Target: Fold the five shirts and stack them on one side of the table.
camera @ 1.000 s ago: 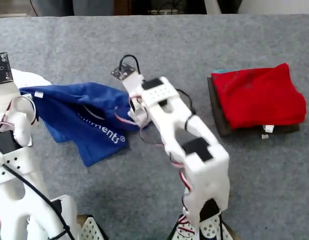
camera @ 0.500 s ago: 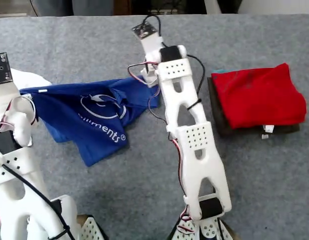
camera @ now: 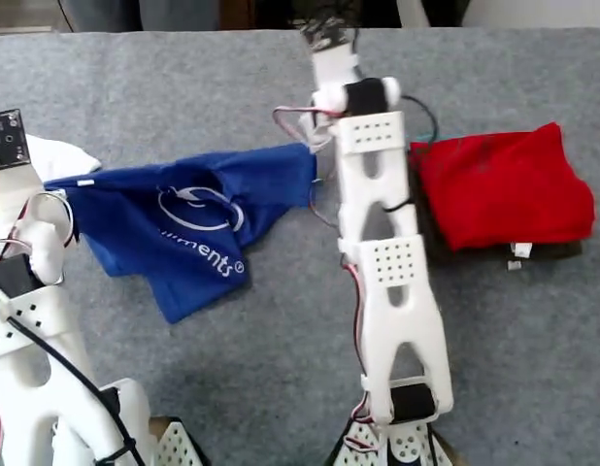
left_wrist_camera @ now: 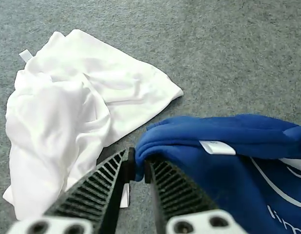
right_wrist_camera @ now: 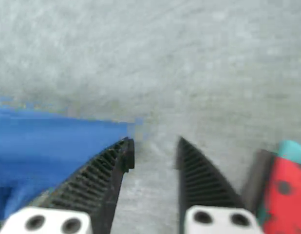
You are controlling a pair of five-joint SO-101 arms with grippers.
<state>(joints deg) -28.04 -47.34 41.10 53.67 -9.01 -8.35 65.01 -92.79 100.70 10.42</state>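
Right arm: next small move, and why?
Probably shift the right gripper sideways onto the blue shirt edge and close. It is open over bare table, with the fabric beside one finger rather than between them, while the left gripper is shut on the shirt's other end. Both ends likely need holding to spread it flat for folding.

Blue shirt (camera: 198, 228), printed, spread and rumpled, one corner pinched in left gripper (left_wrist_camera: 139, 163); white shirt (left_wrist_camera: 67, 112) crumpled just beyond it; red shirt (camera: 504, 184) folded atop dark shirt (camera: 562, 249), beside right gripper (right_wrist_camera: 154, 151)
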